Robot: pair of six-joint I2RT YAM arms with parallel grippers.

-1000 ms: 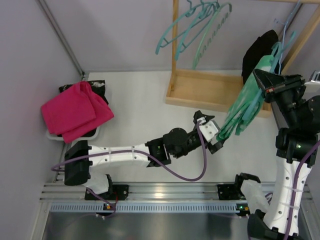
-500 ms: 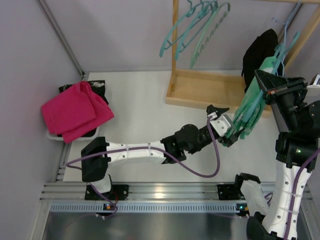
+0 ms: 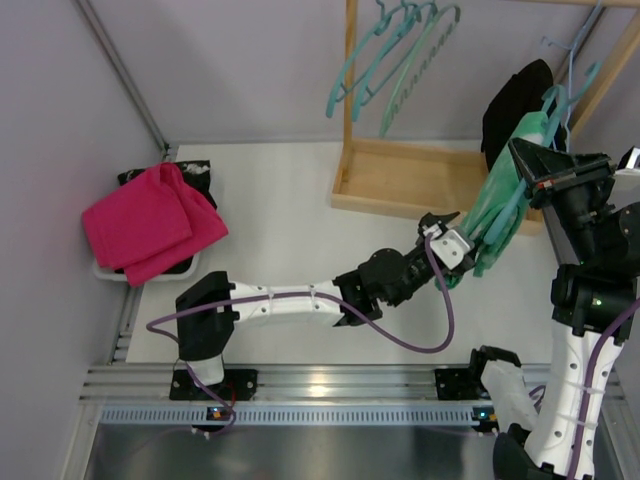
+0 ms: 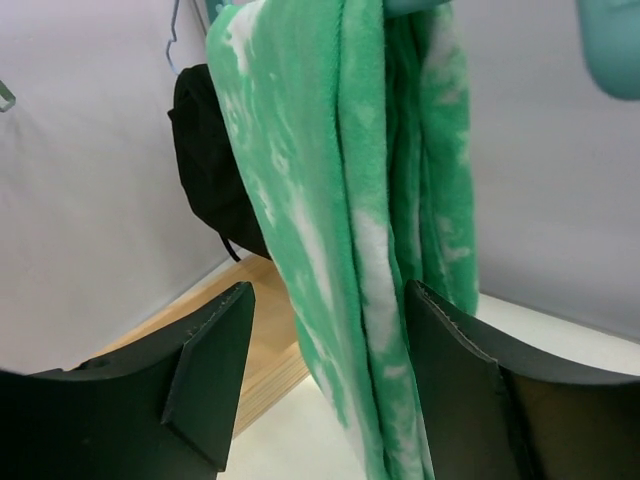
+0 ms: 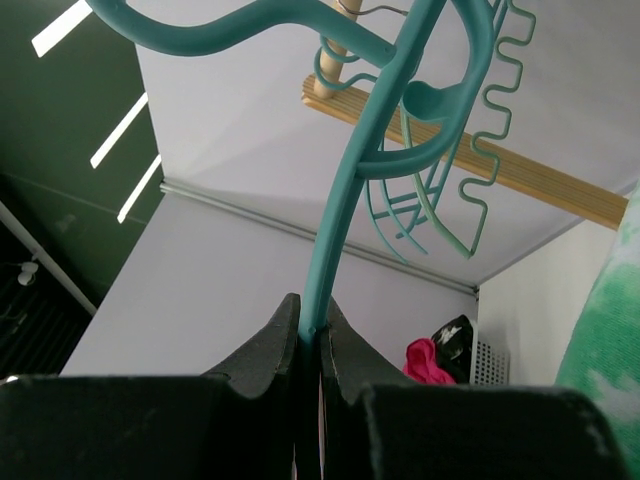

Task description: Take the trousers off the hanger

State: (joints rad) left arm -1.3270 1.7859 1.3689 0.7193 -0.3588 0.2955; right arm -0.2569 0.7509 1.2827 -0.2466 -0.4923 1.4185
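The mint-green trousers [image 3: 495,215] with white blotches hang folded over the teal hanger [image 3: 548,112] at the right. My right gripper [image 3: 532,168] is shut on the hanger's bar [image 5: 352,170]; the jaws pinch it in the right wrist view [image 5: 310,325]. The trousers' edge shows at the far right of that view [image 5: 605,330]. My left gripper [image 3: 455,238] reaches across to the hanging cloth. It is open, and the trousers [image 4: 340,200] hang between its fingers [image 4: 215,370], which are apart from the cloth on the left side.
A wooden rack [image 3: 420,180] stands behind the trousers, with spare teal hangers [image 3: 390,60] on its rail. A black garment [image 3: 515,100] and a pale-blue wire hanger [image 3: 565,55] hang at the back right. A magenta-pink cloth [image 3: 150,220] lies on a basket at the left.
My left arm has stretched further right and its open jaws now straddle the trousers. The trousers have swung from a leftward slant to hang closer under the hanger. The right gripper has held still.
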